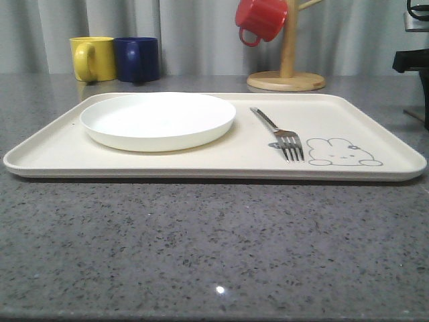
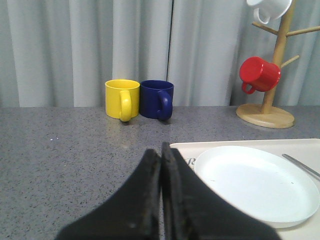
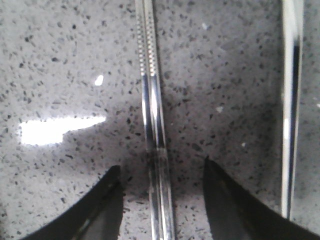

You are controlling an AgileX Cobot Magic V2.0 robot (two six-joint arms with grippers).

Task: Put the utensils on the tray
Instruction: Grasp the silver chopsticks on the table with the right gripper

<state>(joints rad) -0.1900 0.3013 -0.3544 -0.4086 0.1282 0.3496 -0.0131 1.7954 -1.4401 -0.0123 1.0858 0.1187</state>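
Note:
The cream tray (image 1: 348, 114) lies across the grey counter, and a silver fork (image 1: 278, 131) rests on it beside the rabbit drawing. Its far left corner (image 2: 240, 146) and the fork's handle (image 2: 300, 166) also appear in the left wrist view. My left gripper (image 2: 160, 148) hovers shut and empty over the counter. A pair of silver chopsticks (image 3: 152, 115) lies on the bare counter, running between the spread fingers of my right gripper (image 3: 161, 164), which is open and touches neither stick. Another slim silver utensil (image 3: 289, 115) lies parallel beside them; I cannot tell which it is.
A round white plate (image 1: 158, 119) takes up the tray's left half. Behind the tray stand a yellow mug (image 1: 92, 58) and a blue mug (image 1: 137, 59). A wooden mug tree (image 1: 287, 74) holds a red mug (image 1: 261, 19). Dark equipment (image 1: 412, 60) sits at the right edge.

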